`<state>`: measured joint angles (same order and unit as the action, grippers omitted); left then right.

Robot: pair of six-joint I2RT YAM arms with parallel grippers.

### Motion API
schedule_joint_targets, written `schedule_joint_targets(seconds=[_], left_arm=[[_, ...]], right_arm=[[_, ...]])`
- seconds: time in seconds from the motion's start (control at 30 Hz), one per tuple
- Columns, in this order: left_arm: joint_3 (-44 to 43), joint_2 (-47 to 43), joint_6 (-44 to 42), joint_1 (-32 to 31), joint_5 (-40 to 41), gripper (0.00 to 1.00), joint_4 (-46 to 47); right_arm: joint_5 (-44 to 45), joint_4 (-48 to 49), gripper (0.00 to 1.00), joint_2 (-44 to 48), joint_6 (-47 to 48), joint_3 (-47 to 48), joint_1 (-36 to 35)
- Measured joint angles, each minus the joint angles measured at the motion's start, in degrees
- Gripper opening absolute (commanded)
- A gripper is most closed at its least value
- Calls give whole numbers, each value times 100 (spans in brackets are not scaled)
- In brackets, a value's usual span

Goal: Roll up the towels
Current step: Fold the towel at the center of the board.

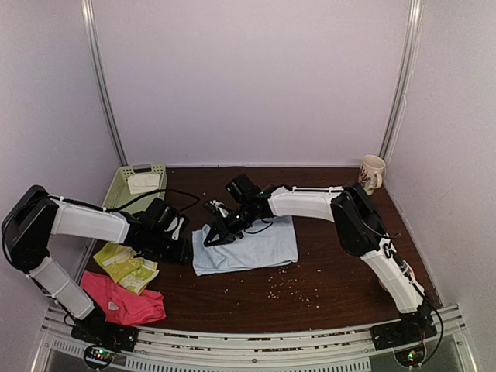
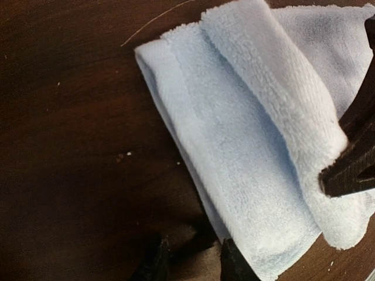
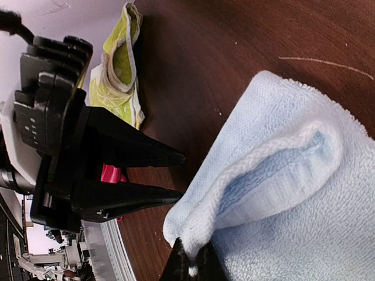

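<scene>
A pale blue towel (image 1: pixel 252 246) lies partly folded on the dark table, also close up in the left wrist view (image 2: pixel 246 152) and the right wrist view (image 3: pixel 293 193). My right gripper (image 3: pixel 193 261) is shut on the towel's white hem at its left end, lifting a fold; in the top view it (image 1: pixel 215 235) sits over that end. My left gripper (image 2: pixel 194 263) stands open just left of the towel, only bare table between its fingers, one fingertip (image 2: pixel 234 264) against the towel's edge. A yellow-green towel (image 1: pixel 125 265) overlaps a hot-pink towel (image 1: pixel 124 304), and a cream-white towel (image 1: pixel 144 183) lies apart.
The cream-white towel rests in a pale green slotted basket (image 1: pixel 118 190) at the back left. A mug (image 1: pixel 372 172) stands at the back right corner. Crumbs (image 1: pixel 291 285) are scattered in front of the blue towel. Walls enclose the table on three sides.
</scene>
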<state>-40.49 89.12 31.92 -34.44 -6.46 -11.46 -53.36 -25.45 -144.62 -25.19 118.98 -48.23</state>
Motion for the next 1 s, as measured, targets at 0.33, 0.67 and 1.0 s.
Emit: schedule_joint_targets(seconds=[0.33,0.67,1.0], left_arm=[[52,-22,7,0,-2,29,63],[116,-63,7,0,-11,29,109],[136,-72,4,0,-13,29,138]], right_arm=[[-50,310,0,-203,-144,125,-15],[-120,483,0,-380,-291,192,-31],[-125,857,0,-380,-374,367,-66]])
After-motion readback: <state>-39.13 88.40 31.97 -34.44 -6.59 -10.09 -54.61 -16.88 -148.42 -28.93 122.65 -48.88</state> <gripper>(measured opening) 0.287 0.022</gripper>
